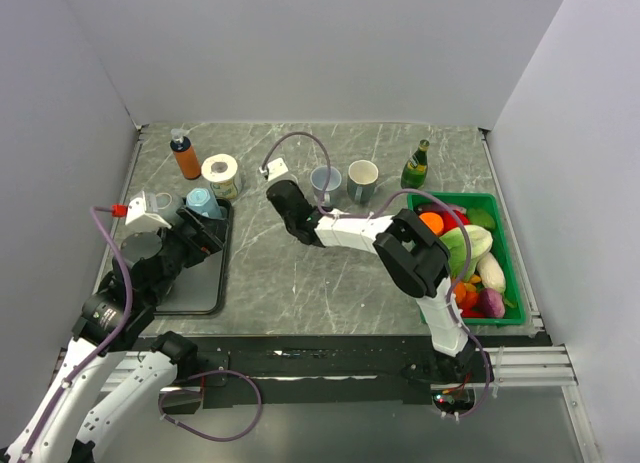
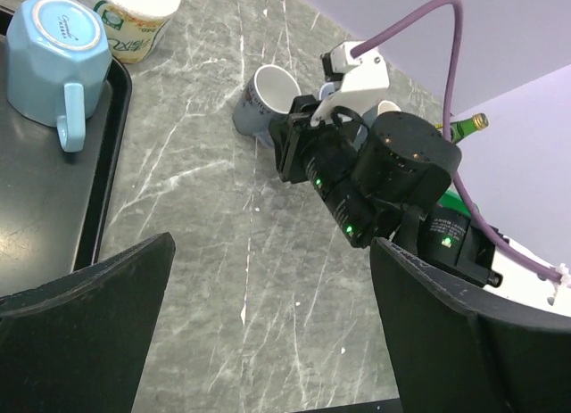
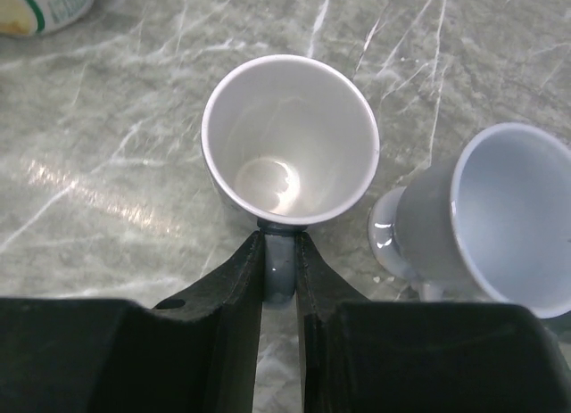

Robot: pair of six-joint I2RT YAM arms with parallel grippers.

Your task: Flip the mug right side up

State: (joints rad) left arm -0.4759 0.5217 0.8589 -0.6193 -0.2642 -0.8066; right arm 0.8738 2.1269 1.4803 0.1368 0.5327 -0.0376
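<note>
A grey-blue mug [image 1: 324, 182] with a white inside stands upright, mouth up, on the marble table; it also shows in the right wrist view [image 3: 290, 141] and in the left wrist view [image 2: 266, 99]. My right gripper [image 3: 278, 252] is shut on its handle [image 3: 277, 268], and in the top view the gripper [image 1: 308, 196] hides the mug. A light blue mug [image 1: 203, 201] stands upside down on the black tray [image 1: 195, 288]; it also shows in the left wrist view [image 2: 58, 52]. My left gripper [image 2: 272, 243] is open and empty high above the right edge of the tray [image 2: 36, 208].
A second upright grey mug [image 1: 362, 179] stands close to the right of the held one [image 3: 500, 217]. An orange bottle [image 1: 185, 155] and a white-yellow tub [image 1: 221, 174] stand at the back left. A green bottle [image 1: 415, 165] and a green crate [image 1: 506, 283] of toy vegetables are on the right.
</note>
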